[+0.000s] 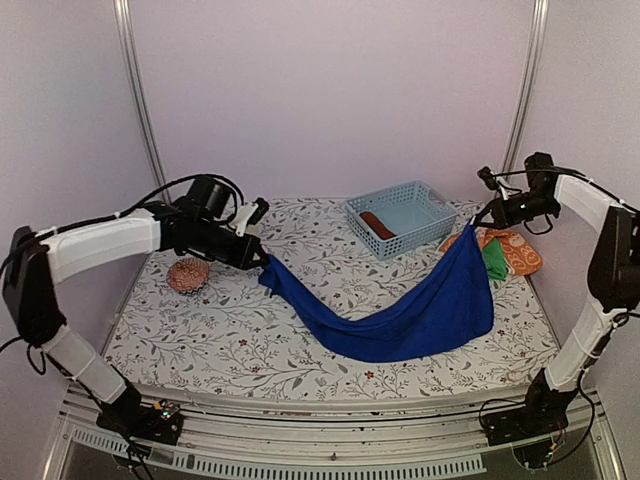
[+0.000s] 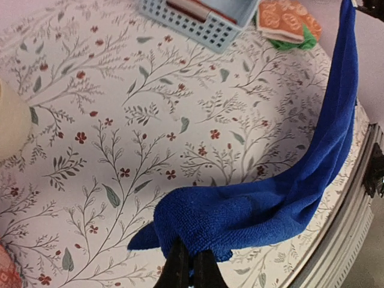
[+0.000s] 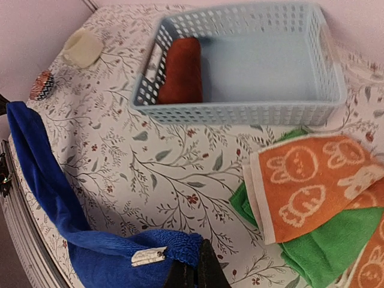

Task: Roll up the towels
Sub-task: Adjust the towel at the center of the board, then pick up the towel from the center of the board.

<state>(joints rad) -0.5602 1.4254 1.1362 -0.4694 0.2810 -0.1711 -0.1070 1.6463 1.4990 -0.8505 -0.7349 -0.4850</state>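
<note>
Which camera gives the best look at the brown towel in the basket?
The right wrist view: the brown towel shows close and whole, rolled inside the basket. The top view shows it small; the left wrist view, only a sliver.

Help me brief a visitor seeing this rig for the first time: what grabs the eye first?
The royal-blue towel hangs slung between the left gripper and the right gripper, both shut on its ends, its middle sagging toward the table. Behind it, a pale blue basket holds a rust-brown towel; an orange towel and a green towel lie at the right.
</note>
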